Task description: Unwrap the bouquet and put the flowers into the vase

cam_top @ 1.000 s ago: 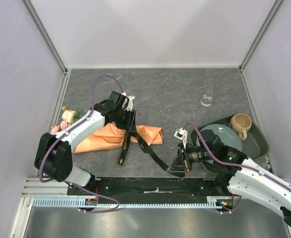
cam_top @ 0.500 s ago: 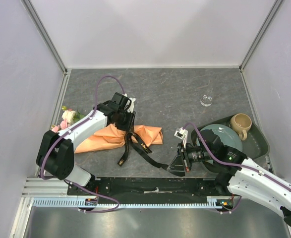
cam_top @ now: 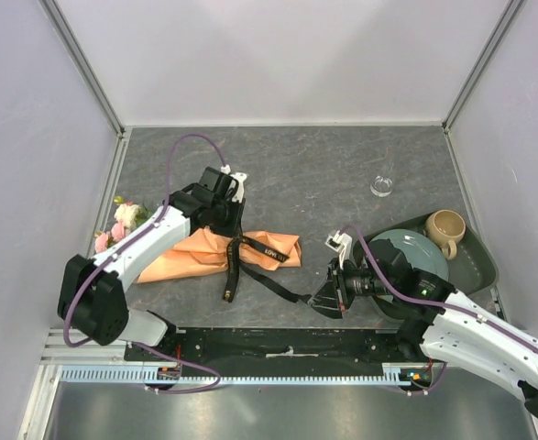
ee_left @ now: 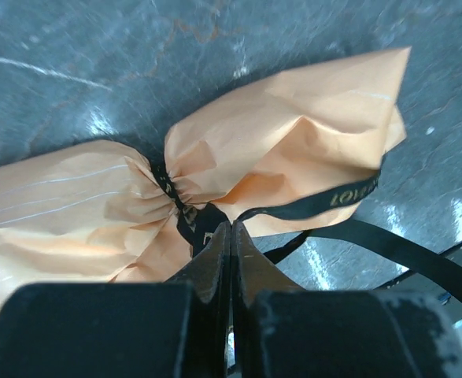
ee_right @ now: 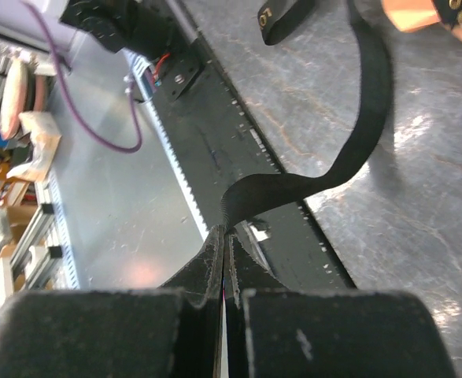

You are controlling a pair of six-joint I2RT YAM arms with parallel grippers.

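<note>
Since the ribbon [ee_right: 368, 118] looks limp and slick, we pinch it in the right gripper [ee_right: 224, 240]; the left gripper [ee_left: 231, 232] sits pressed together at the bouquet [ee_left: 293, 134] cinch.

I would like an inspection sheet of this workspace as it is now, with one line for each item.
Surface: dark grey stone-look table; no spills seen.
Job's things: bouquet lies wrapped in orange paper, flowers sticking out at its left; black ribbon cinches it; vase stands empty, far right.
Clutter: beige mug and grey-green plate on a dark tray.
Grippers: left end effector shut at the ribbon's knot; right end effector shut on the ribbon's free end.
Cables: left purple cable loops above its arm; right purple cable runs along its arm.
Surroundings: pale walls.
</note>
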